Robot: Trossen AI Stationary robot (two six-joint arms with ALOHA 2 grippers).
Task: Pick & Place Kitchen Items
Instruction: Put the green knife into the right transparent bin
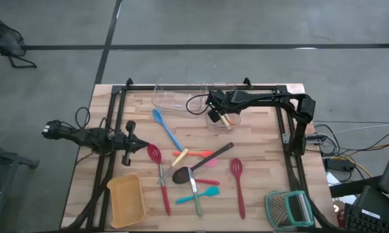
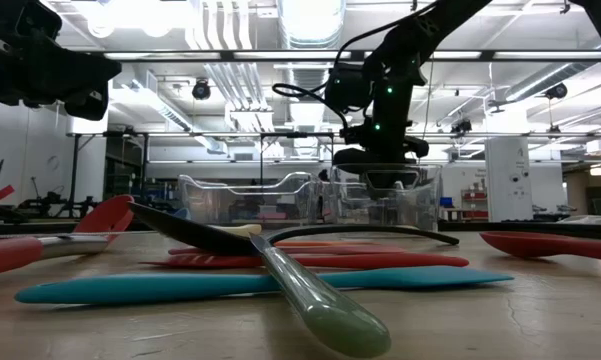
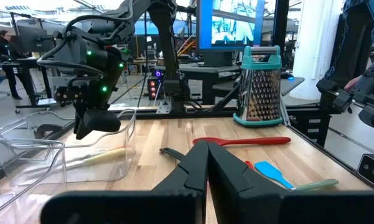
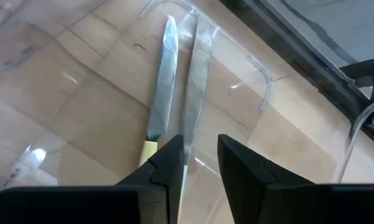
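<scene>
Yellow-handled table knife with a long steel blade (image 4: pixel 163 81) lying flat beside another knife inside the small clear plastic tub (image 1: pixel 221 115) at the far middle of the wooden table (image 1: pixel 265 155), just ahead of the right gripper (image 4: pixel 196 158). Hovering over that tub with dark fingers (image 4: pixel 165 163) apart, clamping nothing, the blade pointing away between them. Waiting at the left table edge, the left gripper (image 1: pixel 131 144), fingers together. Lying loose mid-table, the blue plastic spoon (image 1: pixel 166 129) and the long red slotted spoon (image 1: pixel 238 184).

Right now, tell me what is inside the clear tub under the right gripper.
The clear tub holds two table knives, lying flat. From above, the right gripper covers their blades; anything beneath is hidden.
</scene>
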